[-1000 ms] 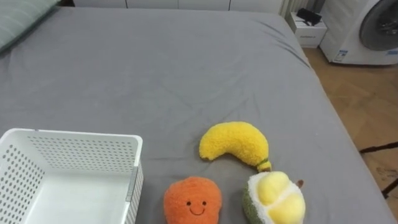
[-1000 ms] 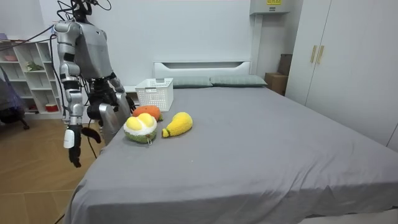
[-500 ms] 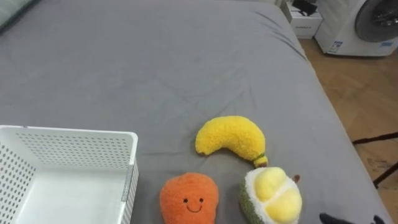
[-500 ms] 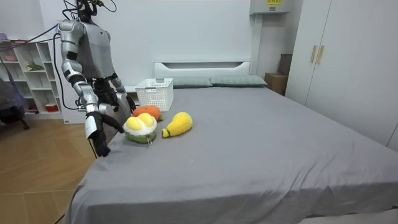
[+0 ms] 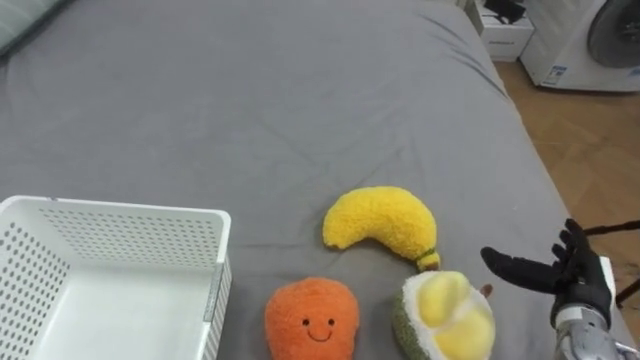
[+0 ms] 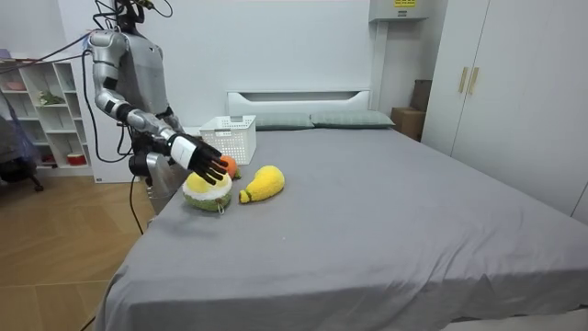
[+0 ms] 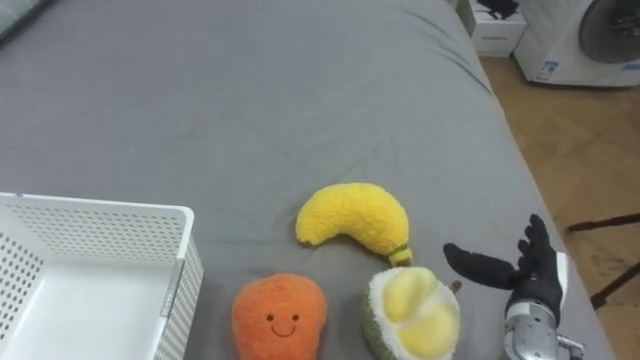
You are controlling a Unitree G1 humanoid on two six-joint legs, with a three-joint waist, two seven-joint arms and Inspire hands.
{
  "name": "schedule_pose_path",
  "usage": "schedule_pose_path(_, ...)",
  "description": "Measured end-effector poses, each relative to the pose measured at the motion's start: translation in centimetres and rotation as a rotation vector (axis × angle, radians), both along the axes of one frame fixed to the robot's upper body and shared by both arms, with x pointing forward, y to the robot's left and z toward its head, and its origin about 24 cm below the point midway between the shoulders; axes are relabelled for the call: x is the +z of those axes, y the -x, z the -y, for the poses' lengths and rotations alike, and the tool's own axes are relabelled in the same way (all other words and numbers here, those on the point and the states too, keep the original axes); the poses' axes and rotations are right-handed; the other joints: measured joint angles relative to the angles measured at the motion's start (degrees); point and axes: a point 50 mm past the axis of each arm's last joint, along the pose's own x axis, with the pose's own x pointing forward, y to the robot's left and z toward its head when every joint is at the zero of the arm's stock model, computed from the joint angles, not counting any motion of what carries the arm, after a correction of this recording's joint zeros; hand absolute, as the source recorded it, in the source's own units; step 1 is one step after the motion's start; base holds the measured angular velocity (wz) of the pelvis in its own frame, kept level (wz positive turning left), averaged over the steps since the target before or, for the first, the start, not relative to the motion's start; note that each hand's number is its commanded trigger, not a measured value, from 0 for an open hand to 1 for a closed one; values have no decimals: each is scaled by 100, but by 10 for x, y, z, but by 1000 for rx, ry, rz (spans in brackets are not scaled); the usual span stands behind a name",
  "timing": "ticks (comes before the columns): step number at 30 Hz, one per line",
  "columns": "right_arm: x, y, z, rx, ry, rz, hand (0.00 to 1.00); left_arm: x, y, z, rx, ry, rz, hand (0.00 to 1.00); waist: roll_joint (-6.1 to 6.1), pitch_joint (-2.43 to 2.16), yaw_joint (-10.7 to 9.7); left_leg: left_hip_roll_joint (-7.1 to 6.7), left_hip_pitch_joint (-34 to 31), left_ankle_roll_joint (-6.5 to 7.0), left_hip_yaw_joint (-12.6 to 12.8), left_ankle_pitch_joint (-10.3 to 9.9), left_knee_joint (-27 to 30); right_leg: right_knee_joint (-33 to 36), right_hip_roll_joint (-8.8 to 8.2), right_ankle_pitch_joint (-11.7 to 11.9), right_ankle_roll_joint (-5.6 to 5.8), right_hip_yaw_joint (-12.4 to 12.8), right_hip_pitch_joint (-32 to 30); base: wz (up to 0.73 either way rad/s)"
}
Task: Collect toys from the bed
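Three plush toys lie on the grey bed (image 5: 250, 110) near its foot: a yellow banana (image 5: 382, 224) (image 7: 352, 219) (image 6: 263, 182), an orange one with a smiling face (image 5: 311, 320) (image 7: 279, 317), and a green and yellow durian (image 5: 445, 318) (image 7: 413, 314) (image 6: 206, 189). A white perforated basket (image 5: 110, 280) (image 7: 80, 275) (image 6: 228, 138) stands left of them with nothing inside. My right hand (image 5: 570, 280) (image 7: 525, 275) (image 6: 204, 158) hovers open just right of the durian, fingers spread, thumb pointing toward it, not touching.
The bed's right edge drops to a wooden floor (image 5: 590, 150). A washing machine (image 5: 585, 40) and a small white stand (image 5: 505, 30) sit at the far right. In the room view, shelves (image 6: 41, 119) stand behind me and wardrobes (image 6: 514, 101) at the room view's right.
My right arm rose from hanging at my side and swung up over the bed's edge; the hand now shows beside the durian. The toys and basket stayed put.
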Motion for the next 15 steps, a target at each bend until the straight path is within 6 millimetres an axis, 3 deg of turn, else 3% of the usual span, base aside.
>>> schedule_pose_path(9, 5, -12, -35, 211, -6, 24, 0, -1, -5, 5, -52, 9, 5, 0, 7, 9, 199, -8, 23, 12, 6, 7, -2, -4, -8, 5, 8, -3, 21, 0)
schedule_pose_path(15, 2, -11, -41, 276, 35, -1, 0, -1, -9, 6, -56, 8, 19, 0, 21, 32, 230, -9, 7, 13, -4, 7, -4, -16, -12, 5, 9, -43, 21, 0)
